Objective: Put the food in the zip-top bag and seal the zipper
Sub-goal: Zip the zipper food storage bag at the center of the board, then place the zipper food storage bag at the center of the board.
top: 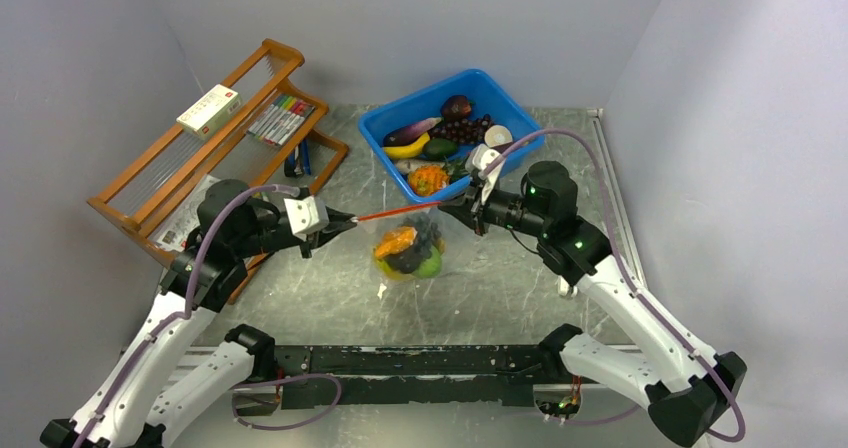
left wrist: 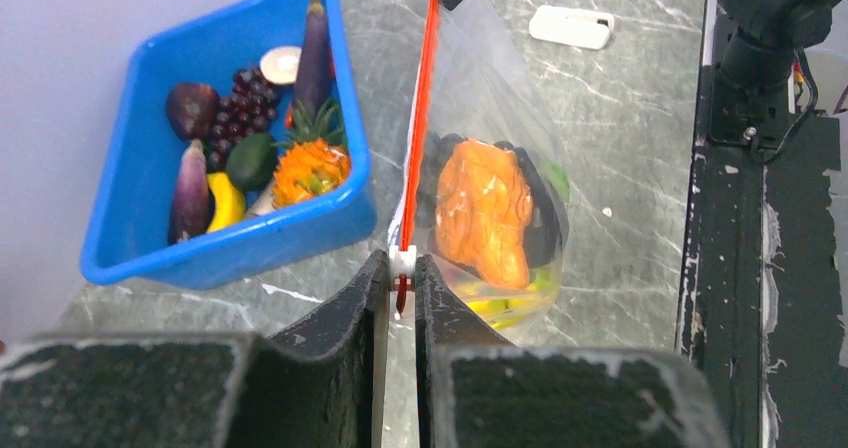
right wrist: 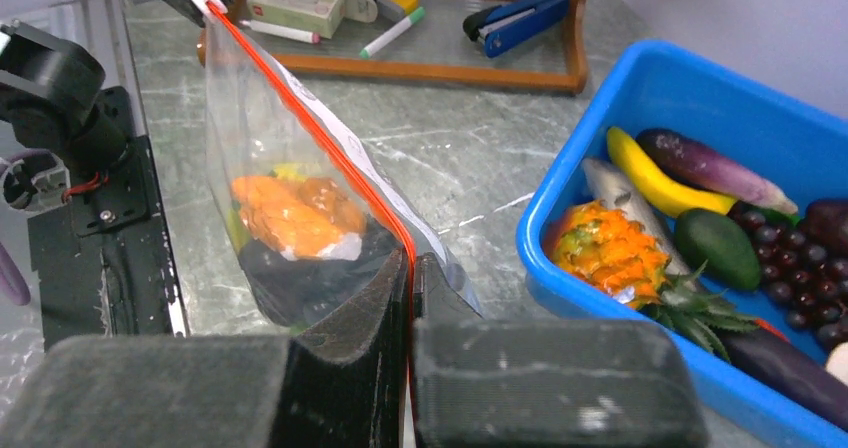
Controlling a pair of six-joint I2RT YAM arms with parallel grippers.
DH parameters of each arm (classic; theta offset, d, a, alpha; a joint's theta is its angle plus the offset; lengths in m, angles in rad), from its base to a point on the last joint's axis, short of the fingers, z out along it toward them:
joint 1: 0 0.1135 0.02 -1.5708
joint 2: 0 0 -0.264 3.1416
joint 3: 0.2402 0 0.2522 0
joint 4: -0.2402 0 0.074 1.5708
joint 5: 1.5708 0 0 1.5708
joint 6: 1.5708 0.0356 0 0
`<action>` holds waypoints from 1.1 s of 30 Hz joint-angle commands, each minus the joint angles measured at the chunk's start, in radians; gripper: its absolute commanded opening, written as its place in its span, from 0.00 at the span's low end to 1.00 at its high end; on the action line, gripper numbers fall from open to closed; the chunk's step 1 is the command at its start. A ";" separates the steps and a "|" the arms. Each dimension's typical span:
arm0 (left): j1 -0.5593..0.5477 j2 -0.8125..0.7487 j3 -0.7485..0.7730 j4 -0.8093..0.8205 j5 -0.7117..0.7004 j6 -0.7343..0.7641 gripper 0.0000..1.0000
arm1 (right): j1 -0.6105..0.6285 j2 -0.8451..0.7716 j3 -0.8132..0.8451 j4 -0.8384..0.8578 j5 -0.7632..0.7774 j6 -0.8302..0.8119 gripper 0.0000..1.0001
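The zip-top bag (top: 408, 253) hangs stretched between both grippers above the table. Inside it lies food: an orange piece (left wrist: 485, 208), a dark cluster (right wrist: 300, 278) and something green-yellow at the bottom. Its red-orange zipper (top: 395, 213) runs taut from one gripper to the other. My left gripper (left wrist: 402, 263) is shut on the white slider (left wrist: 403, 258) at the zipper's left end. At the other end, my right gripper (right wrist: 411, 263) is shut on the zipper (right wrist: 310, 133) strip. The strip looks like one closed line along its length.
A blue bin (top: 385, 128) behind the bag holds more toy food: banana, eggplants, grapes, avocado, pineapple. A wooden rack (top: 200, 158) with markers, a box and a stapler stands at the back left. A small white object (left wrist: 570, 25) lies on the table.
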 commanded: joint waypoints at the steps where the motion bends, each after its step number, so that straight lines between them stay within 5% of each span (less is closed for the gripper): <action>1: 0.004 -0.015 0.045 0.091 0.038 -0.019 0.07 | -0.021 -0.042 0.043 -0.014 -0.075 -0.010 0.00; 8: 0.004 -0.026 0.033 0.048 -0.058 0.016 0.07 | -0.022 -0.079 -0.024 0.057 -0.141 0.034 0.00; 18: 0.004 0.000 0.093 -0.011 -0.248 0.100 0.07 | -0.021 0.095 0.009 0.301 -0.312 0.211 0.00; 24: 0.004 -0.031 0.101 -0.053 -0.115 0.073 0.07 | -0.019 0.080 -0.089 0.352 -0.544 0.332 0.00; 33: 0.004 -0.065 0.030 -0.063 0.020 -0.085 0.07 | -0.019 -0.050 -0.251 0.456 -0.582 0.496 0.00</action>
